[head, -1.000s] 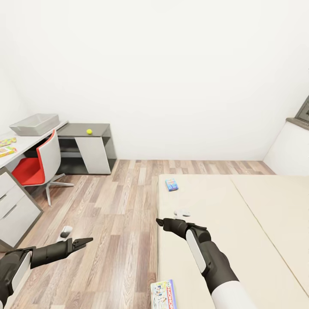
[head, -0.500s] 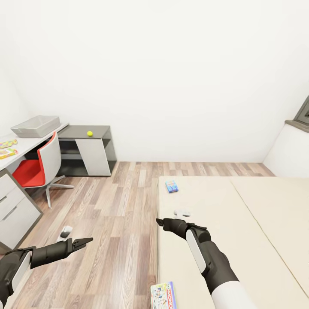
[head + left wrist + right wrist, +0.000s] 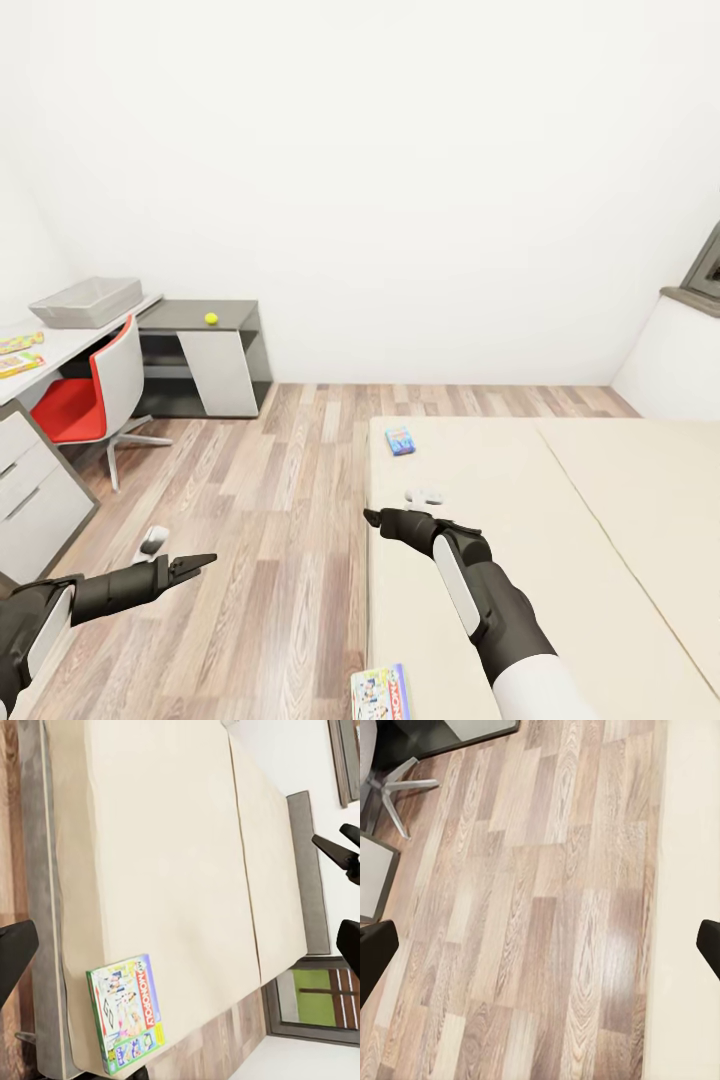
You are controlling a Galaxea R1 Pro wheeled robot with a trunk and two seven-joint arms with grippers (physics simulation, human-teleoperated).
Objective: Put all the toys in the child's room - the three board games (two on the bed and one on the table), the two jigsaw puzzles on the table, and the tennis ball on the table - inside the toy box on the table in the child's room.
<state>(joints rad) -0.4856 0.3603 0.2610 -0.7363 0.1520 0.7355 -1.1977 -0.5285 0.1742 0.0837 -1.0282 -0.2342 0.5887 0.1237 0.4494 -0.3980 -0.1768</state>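
Since both arms hang empty over the gap between desk and bed, nothing is gripped yet: the left gripper (image 3: 200, 562) sits over the wood floor (image 3: 280, 520), the right gripper (image 3: 372, 518) just over the bed (image 3: 560, 540) edge. Both wrist views show dark fingertips at opposite frame edges, so jaws look spread wide on each.

The Monopoly box (image 3: 126, 1011) lies flat at the mattress corner, nearest the robot, also at the bottom of the head view (image 3: 380, 692). The smaller blue-teal game (image 3: 400, 439) lies farther up the same bed edge. These are stiff, light cardboard, likely slick; lying flat on a soft mattress, best taken by a long edge near the overhang, pressing down a little.

The toy box (image 3: 88, 302) stands at the far end of the table (image 3: 60, 345); the jigsaw puzzles (image 3: 20, 352) lie near it, thin and hard to pinch. The tennis ball (image 3: 211, 319) rests on the lower dark cabinet (image 3: 200, 315); it may roll.

In the way: the red chair (image 3: 90, 395) before the table.
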